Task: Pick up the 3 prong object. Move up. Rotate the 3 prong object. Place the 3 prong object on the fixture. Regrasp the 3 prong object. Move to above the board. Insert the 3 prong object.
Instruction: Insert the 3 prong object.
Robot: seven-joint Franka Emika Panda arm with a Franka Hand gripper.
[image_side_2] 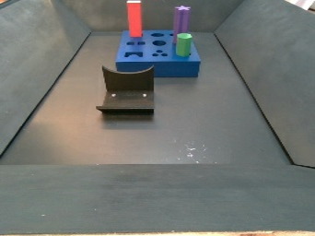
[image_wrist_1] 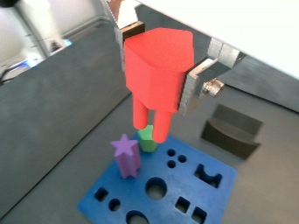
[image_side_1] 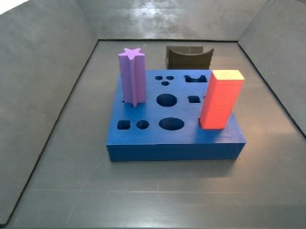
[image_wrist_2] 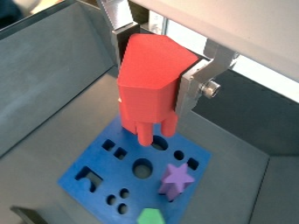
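Red peg [image_wrist_1: 156,74] is hanging clamped between the hand's [image_wrist_1: 163,74] silver fingers [image_wrist_1: 201,72] in both wrist views, prongs down, above the blue board [image_wrist_1: 193,188].

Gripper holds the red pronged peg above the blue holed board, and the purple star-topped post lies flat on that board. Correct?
No: the purple star-topped post stands upright on the blue holed board, as a side view shows. The gripper does hold the red pronged peg above the board.
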